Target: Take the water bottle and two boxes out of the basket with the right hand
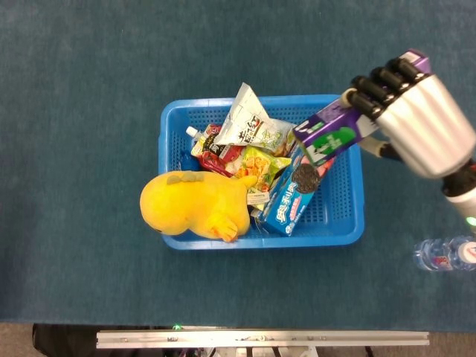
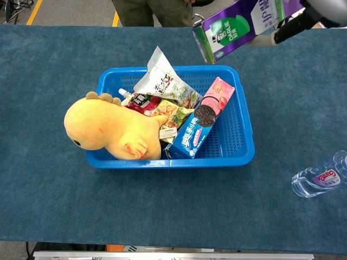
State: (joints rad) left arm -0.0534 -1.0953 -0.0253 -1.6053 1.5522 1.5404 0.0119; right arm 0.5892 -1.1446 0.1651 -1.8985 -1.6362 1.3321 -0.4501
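Note:
My right hand [image 1: 420,123] grips a purple and green carton box [image 1: 332,135], [image 2: 238,27] lifted well above the right rim of the blue basket [image 1: 343,229]. In the chest view the hand is mostly cut off at the top edge. An Oreo box [image 1: 292,199], [image 2: 201,125] still leans inside the basket on its right side. The water bottle [image 1: 446,253], [image 2: 320,176] lies on the blue cloth to the right of the basket. My left hand shows in neither view.
A yellow plush dinosaur [image 1: 195,205] fills the basket's left front and overhangs its rim. Snack pouches [image 1: 249,126] and small packets [image 1: 216,152] lie at the back of the basket. A metal rail [image 1: 260,338] runs along the near table edge.

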